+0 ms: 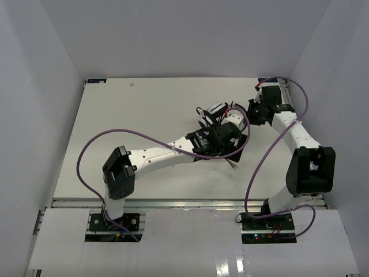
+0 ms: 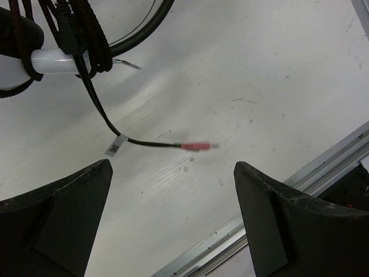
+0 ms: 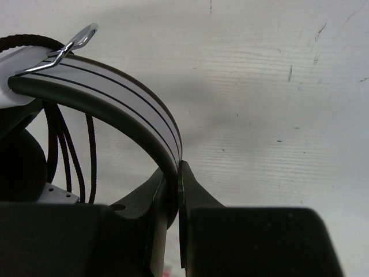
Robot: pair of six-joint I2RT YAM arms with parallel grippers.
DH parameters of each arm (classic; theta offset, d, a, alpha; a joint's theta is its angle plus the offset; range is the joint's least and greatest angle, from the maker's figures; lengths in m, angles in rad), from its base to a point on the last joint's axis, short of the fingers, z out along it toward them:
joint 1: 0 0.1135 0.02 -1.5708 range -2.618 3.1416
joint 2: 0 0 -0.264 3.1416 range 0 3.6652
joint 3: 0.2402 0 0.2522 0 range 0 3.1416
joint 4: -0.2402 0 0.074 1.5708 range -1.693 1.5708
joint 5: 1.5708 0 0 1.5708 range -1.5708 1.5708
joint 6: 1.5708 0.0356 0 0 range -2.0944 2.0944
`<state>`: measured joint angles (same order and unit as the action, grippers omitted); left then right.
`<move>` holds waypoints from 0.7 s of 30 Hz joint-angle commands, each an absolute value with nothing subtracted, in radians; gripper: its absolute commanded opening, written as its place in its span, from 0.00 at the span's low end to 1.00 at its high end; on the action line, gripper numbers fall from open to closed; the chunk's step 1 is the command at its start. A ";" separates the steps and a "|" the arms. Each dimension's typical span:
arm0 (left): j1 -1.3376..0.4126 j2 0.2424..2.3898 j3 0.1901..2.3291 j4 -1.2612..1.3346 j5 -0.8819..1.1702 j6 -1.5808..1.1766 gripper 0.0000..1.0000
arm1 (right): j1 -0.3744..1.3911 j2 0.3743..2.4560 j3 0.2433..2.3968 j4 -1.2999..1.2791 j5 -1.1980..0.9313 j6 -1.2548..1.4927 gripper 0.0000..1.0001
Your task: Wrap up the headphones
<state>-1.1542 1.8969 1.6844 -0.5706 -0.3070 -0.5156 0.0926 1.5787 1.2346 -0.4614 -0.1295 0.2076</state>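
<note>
The headphones [image 1: 216,108] hang above the table, with their white earcup showing behind my left wrist. In the right wrist view, my right gripper [image 3: 176,173] is shut on the white-and-black striped headband [image 3: 115,101]; cable strands [image 3: 69,150] hang beside it. My left gripper [image 2: 173,167] is open and empty above the table. The thin black cable [image 2: 98,104] is wound in several loops around a white part of the headphones [image 2: 55,60]. Its loose end carries a small tag and a reddish plug [image 2: 196,146], which dangles above the table beyond my fingertips. The plug also shows in the top view [image 1: 233,164].
The white table [image 1: 144,109] is boxed in by white walls. An aluminium rail [image 2: 259,219] runs along the near edge. Purple robot cables [image 1: 86,150] loop beside both arms. My right gripper [image 1: 255,112] sits right of the table's centre.
</note>
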 commanded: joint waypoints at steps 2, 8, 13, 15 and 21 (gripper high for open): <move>-1.152 1.786 1.649 -0.578 -0.333 -0.508 0.98 | 0.073 1.571 1.281 -0.382 -0.157 0.253 0.08; -1.113 1.501 1.432 -0.545 -0.308 -0.461 0.98 | 0.049 1.589 1.273 -0.370 -0.040 0.296 0.08; -0.995 1.272 1.153 -0.472 -0.224 -0.461 0.98 | 0.030 1.642 1.274 -0.344 0.056 0.316 0.08; -0.950 1.206 1.042 -0.451 -0.206 -0.446 0.98 | 0.025 1.686 1.281 -0.339 0.054 0.307 0.08; -0.913 1.058 0.863 -0.417 -0.238 -0.377 0.98 | 0.025 1.815 1.322 -0.337 -0.056 0.266 0.08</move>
